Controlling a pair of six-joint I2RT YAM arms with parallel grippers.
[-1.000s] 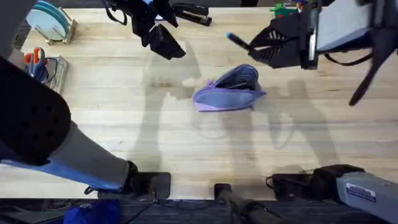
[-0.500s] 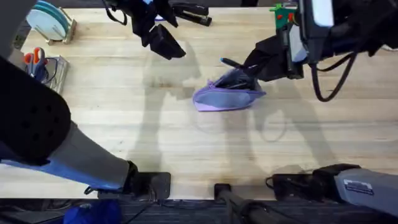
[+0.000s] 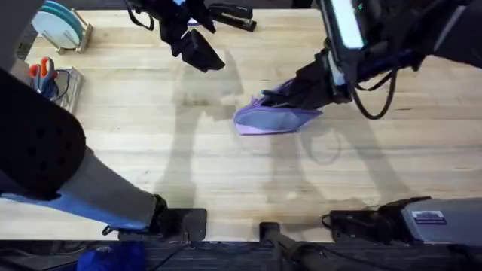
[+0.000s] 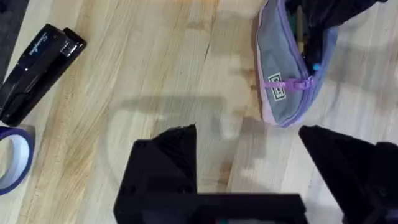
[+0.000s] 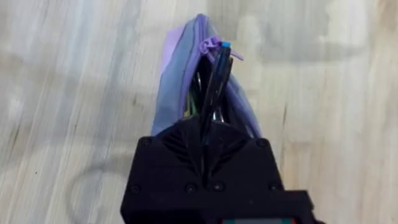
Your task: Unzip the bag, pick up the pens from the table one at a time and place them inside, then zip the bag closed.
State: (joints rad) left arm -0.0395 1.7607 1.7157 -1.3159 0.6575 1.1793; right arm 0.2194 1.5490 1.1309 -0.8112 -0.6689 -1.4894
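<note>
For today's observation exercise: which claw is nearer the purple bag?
The right claw is nearer, right at the bag's open top, shut on a pen. The left claw hangs well apart, open, near the stapler.

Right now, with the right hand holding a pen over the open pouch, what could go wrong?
1. The pen lies along the open bag, its far end near the zipper pull. If released now, it may rest on the rim instead of dropping inside.
2. The bag lies free on the table; the left hand hovers open and apart from it. A push from the right hand could slide or tip it.
</note>
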